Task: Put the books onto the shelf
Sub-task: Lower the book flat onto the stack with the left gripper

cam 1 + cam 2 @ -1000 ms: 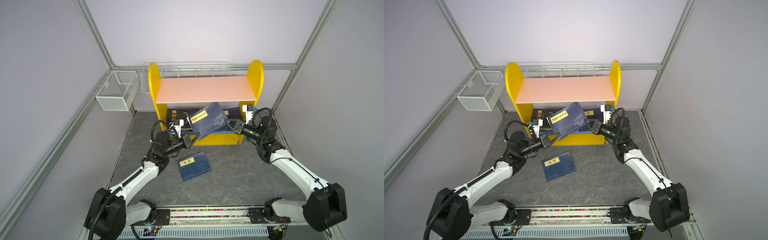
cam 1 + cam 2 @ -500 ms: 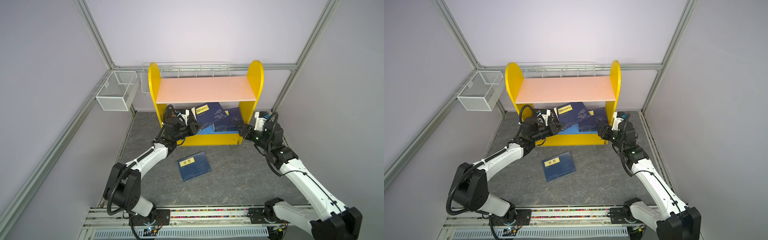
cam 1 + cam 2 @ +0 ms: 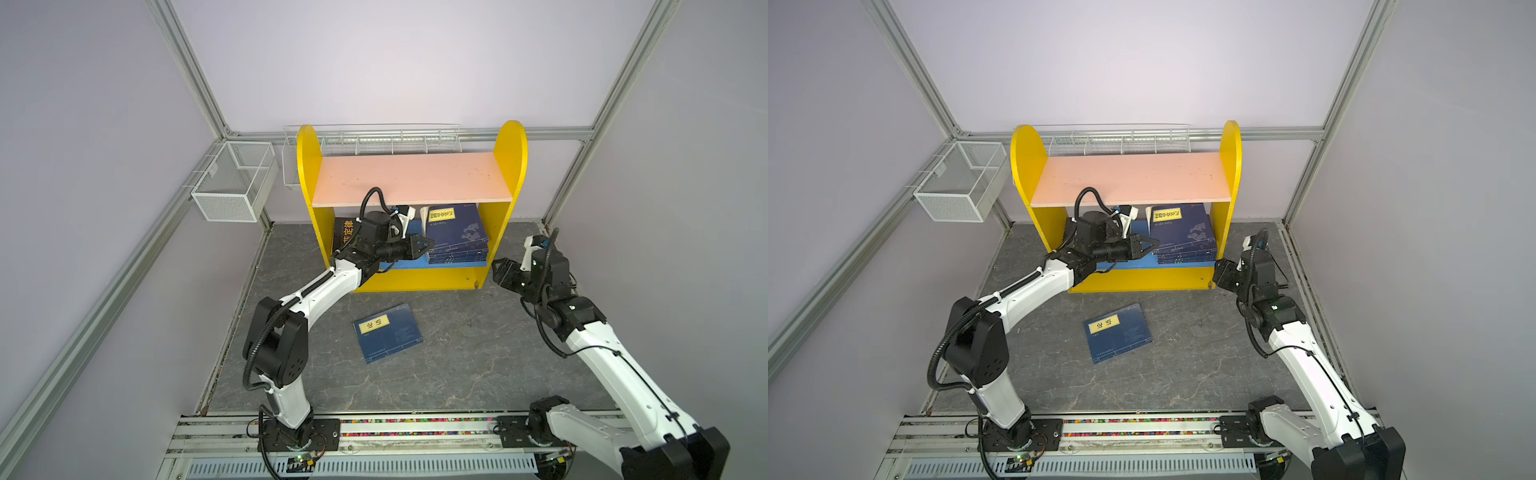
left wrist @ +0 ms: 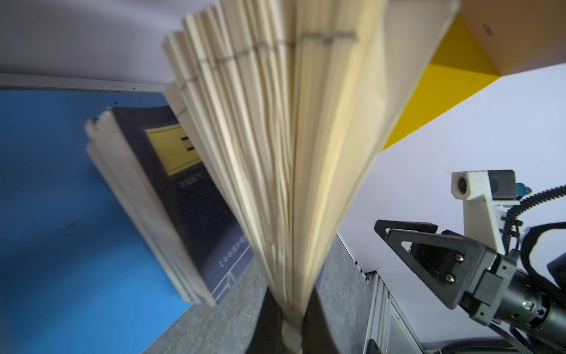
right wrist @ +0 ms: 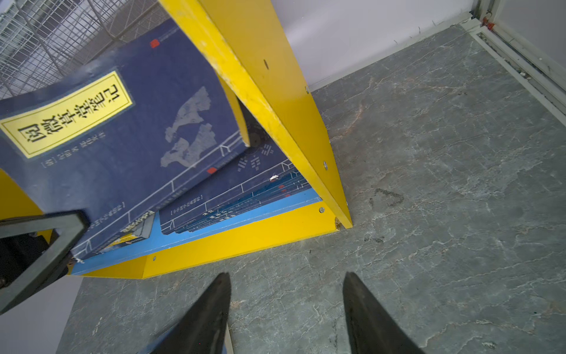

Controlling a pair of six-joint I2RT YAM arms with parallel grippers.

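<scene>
Shelf (image 3: pixel 513 143): yellow bookcase with rounded side panels, a bare pink upper board (image 3: pixel 411 178) and a blue lower board (image 5: pixel 245 216). Left gripper (image 3: pixel 428 246): reaches into the shelf's lower compartment from the front and is clenched on a corner of the held navy book (image 3: pixel 455 226). That book has a yellow title label. Its cover bows above the stack of navy books (image 3: pixel 457 257), and its pages fan out in the left wrist view. The stack lies flat on the lower board against the shelf's right side panel. Black book (image 3: pixel 345 230): orange Chinese title, inside the lower compartment by the shelf's left panel, partly hidden behind the left arm. Loose navy book (image 3: pixel 388 332): yellow label, flat on the grey floor in front of the shelf, apart from both arms. Right gripper (image 5: pixel 286 275): released and empty, fingers spread, just outside the shelf's right panel near its lower front corner. White mesh basket (image 3: pixel 232 183): on the frame to the left of the shelf. White wire rack (image 3: pixel 374 139): behind the shelf's top.
</scene>
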